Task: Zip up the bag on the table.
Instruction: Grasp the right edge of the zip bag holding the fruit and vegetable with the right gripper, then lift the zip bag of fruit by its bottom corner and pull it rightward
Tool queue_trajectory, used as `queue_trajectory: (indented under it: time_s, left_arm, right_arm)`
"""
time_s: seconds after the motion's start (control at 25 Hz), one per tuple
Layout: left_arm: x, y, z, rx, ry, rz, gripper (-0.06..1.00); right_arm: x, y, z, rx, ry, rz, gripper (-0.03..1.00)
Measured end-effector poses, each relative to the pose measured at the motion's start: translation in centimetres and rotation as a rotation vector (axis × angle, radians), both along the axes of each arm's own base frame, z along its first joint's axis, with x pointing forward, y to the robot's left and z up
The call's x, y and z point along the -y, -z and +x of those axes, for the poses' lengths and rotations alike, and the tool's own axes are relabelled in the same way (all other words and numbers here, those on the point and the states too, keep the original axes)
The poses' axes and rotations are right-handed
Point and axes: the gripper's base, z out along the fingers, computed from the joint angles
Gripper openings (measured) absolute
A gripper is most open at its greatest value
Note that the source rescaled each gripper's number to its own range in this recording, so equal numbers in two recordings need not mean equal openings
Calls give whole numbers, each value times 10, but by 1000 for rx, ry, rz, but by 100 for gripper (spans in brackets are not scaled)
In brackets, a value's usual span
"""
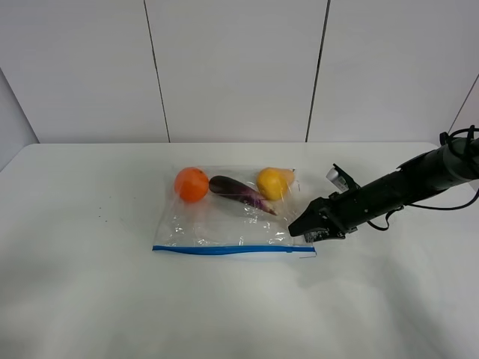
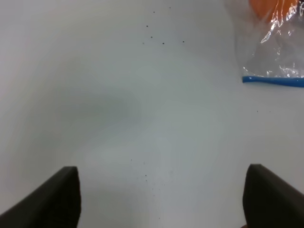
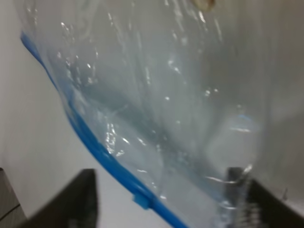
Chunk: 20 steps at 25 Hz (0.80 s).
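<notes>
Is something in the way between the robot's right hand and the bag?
No, nothing visible is in the way. The right hand is open and already at the right corner of the bag, just beside the end of the blue zipper strip.

Bag [image 1: 232, 217] centre; table [image 1: 90, 299] bare at its 6, 9, 12 o'clock, approach open; right gripper [image 1: 301, 228] occupies 4 o'clock corner.
</notes>
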Motion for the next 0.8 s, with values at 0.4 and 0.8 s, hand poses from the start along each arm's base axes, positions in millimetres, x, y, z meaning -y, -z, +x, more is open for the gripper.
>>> queue_trajectory:
  time_s: [0.4, 0.8]
  left_arm:
    - [0, 0, 0, 0, 0, 0, 94]
    - [0, 0, 0, 0, 0, 0, 94]
  right_arm:
    - [0, 0, 0, -2, -2, -2, 0]
    - [-5, -6, -6, -45, -45, 86, 0]
